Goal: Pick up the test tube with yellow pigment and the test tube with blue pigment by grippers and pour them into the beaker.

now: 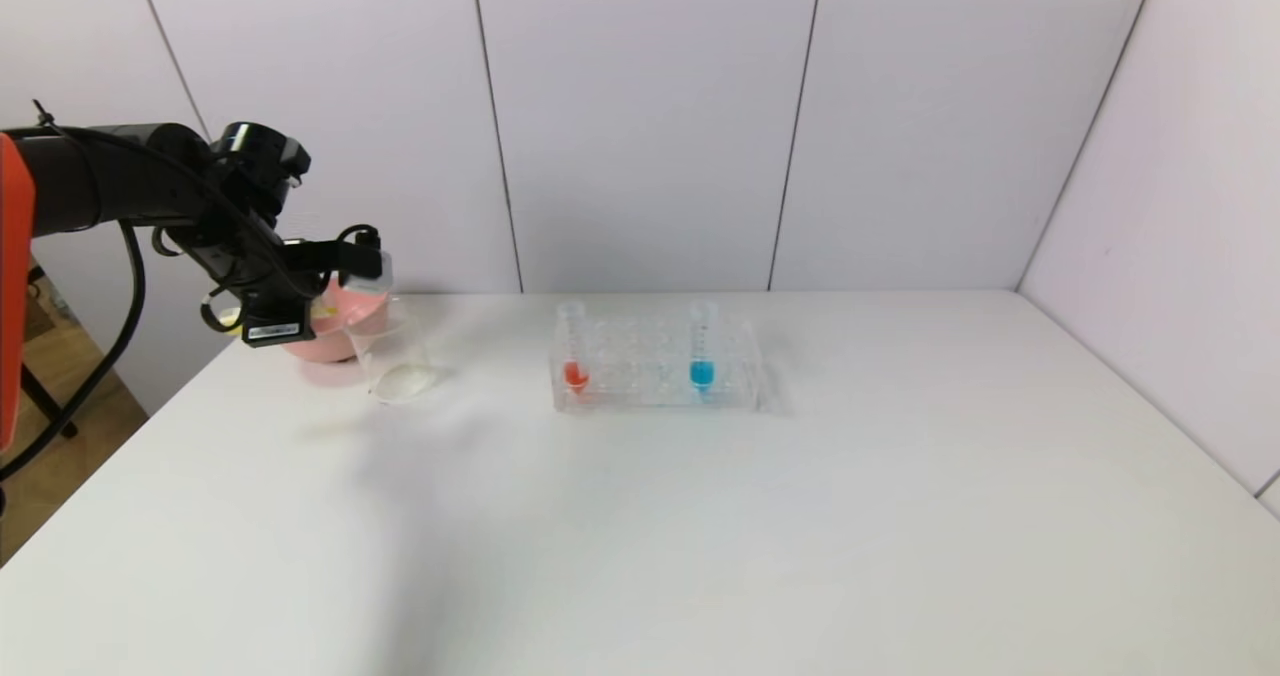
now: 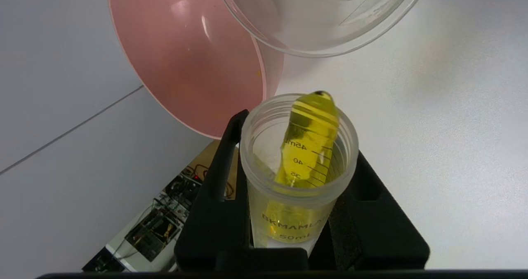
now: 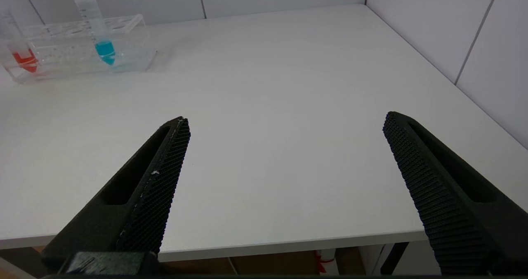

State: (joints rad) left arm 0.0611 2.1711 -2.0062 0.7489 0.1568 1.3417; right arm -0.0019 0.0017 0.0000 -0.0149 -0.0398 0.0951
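My left gripper [image 1: 362,259] is at the table's far left, shut on the test tube with yellow pigment [image 2: 307,147]. It holds the tube tipped over above the beaker [image 1: 396,358]. In the left wrist view the tube's open mouth faces the camera and the yellow liquid lies along its wall up to the lip. The beaker's rim [image 2: 326,43] is just beyond it. The test tube with blue pigment [image 1: 703,348] stands in the clear rack [image 1: 655,388] and also shows in the right wrist view [image 3: 103,43]. My right gripper [image 3: 286,120] is open and empty over the table's front edge.
A pink bowl [image 1: 340,321] stands right behind the beaker and touches it in the left wrist view [image 2: 189,56]. A red-liquid tube [image 1: 574,351] stands at the rack's left end. White walls close the table's back and right sides.
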